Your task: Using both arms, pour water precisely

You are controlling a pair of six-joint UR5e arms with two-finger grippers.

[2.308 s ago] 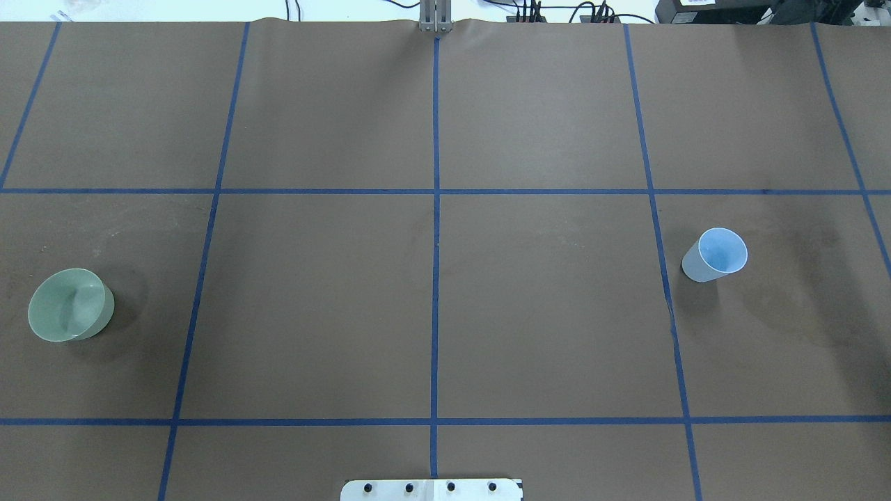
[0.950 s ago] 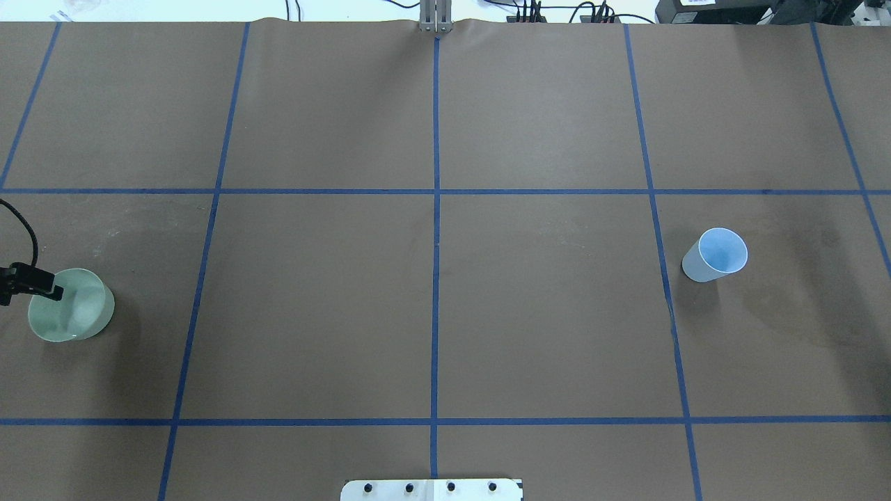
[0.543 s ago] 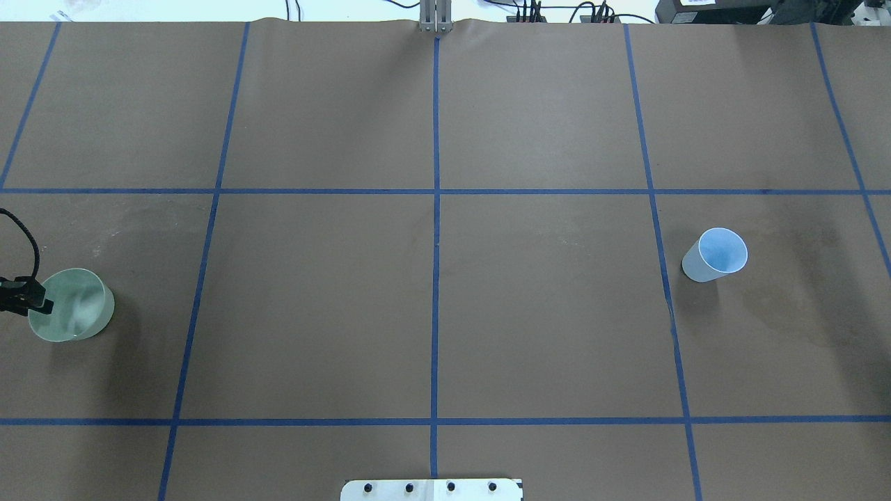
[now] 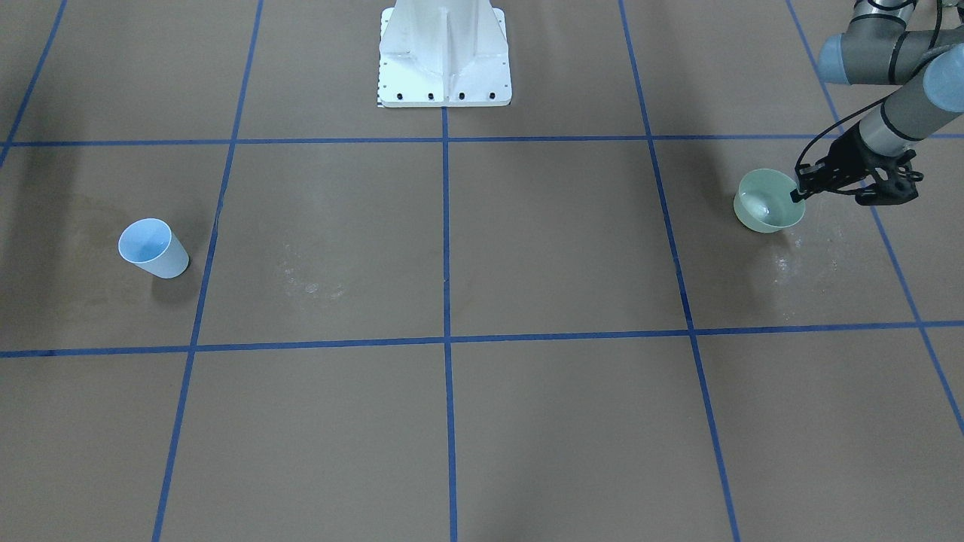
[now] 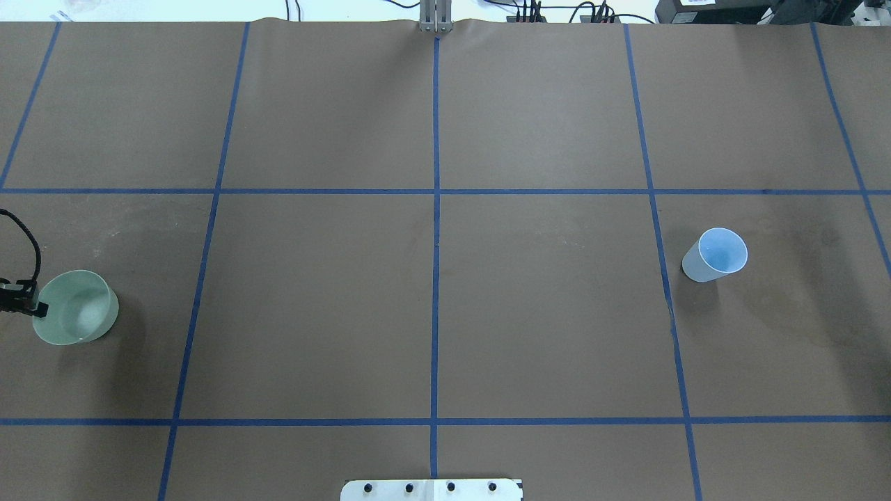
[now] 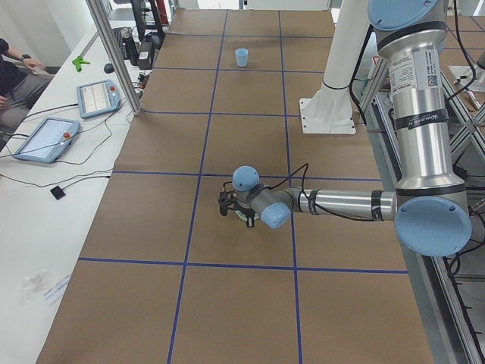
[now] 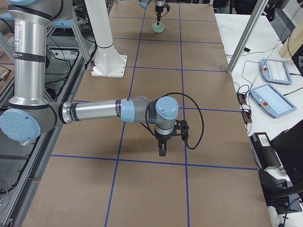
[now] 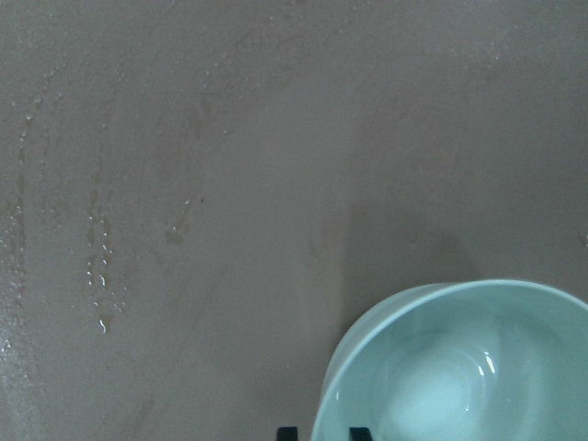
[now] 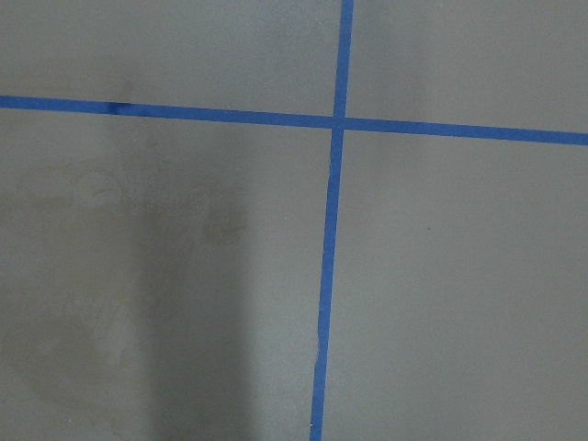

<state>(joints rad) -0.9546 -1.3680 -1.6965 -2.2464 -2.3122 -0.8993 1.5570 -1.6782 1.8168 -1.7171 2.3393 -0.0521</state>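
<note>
Two vessels on table (image 4: pixel 527 248), front view: green bowl (image 4: pixel 762 226) far right, left tool (image 4: pixel 796 196) clamped on its rim, blue cup (image 4: pixel 154 248) far left, left wrist view: water (image 8: pixel 441 404) pooled in bowl, right side view: right tool (image 7: pixel 162 152) over table, empty, open or closed impossible to tell.

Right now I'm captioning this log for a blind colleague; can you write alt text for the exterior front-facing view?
At the view's right, the robot's left arm reaches and its claw grips the rim of a green bowl on a brown table gridded with blue tape. A light-blue cup stands far left, and the white pedestal sits top centre.
</note>
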